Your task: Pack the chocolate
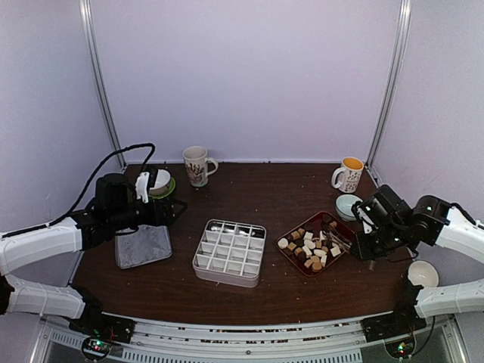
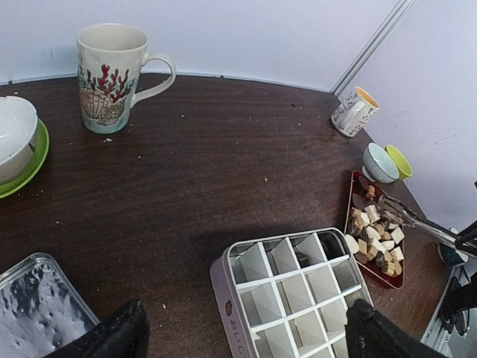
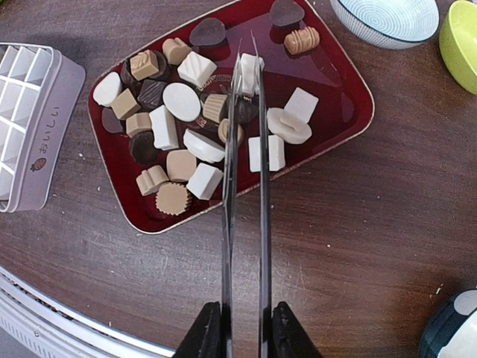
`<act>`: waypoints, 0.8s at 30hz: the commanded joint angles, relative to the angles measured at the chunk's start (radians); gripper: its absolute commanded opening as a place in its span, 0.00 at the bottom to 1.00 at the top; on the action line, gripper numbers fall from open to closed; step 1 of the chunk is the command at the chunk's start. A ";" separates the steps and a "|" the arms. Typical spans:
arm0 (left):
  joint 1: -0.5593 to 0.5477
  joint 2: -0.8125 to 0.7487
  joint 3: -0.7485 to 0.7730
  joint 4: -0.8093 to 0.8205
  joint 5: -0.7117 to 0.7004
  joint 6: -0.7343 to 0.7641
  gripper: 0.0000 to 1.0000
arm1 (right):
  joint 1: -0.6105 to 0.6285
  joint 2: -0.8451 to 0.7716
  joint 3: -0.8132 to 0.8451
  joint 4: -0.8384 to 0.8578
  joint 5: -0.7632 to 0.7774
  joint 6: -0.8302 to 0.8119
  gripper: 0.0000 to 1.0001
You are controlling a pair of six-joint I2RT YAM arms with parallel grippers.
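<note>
The chocolate (image 1: 310, 246), small dark, tan and white pieces, lies in a red tray (image 1: 314, 274) right of centre; it also shows in the right wrist view (image 3: 168, 127). My right gripper (image 1: 368, 242) (image 3: 246, 328) is shut on long metal tongs (image 3: 263, 224). Their tips are still a little open around a white piece (image 3: 251, 73) in the tray (image 3: 350, 127). A white divided box (image 1: 229, 252) (image 2: 298, 291) stands at centre; one far cell holds a dark piece (image 2: 301, 258). My left gripper (image 1: 170, 212) (image 2: 242, 335) is open and empty, to the left of the box.
The box's silver lid (image 1: 142, 246) lies at left. A white bowl on a green plate (image 1: 160, 184) and a shell-print mug (image 1: 197, 165) stand at the back left. Another mug (image 1: 349, 174), a blue bowl (image 1: 348, 206) and a white bowl (image 1: 422, 272) are at right.
</note>
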 commanded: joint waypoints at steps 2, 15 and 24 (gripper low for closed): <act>-0.006 0.016 0.004 0.022 0.029 -0.006 0.94 | -0.016 -0.005 0.038 -0.041 -0.033 0.005 0.25; -0.007 0.026 -0.006 0.035 0.032 -0.017 0.94 | -0.026 0.000 0.042 0.026 -0.026 0.018 0.28; -0.009 0.033 -0.005 0.033 0.027 -0.008 0.94 | -0.026 0.013 0.032 0.041 -0.029 0.046 0.29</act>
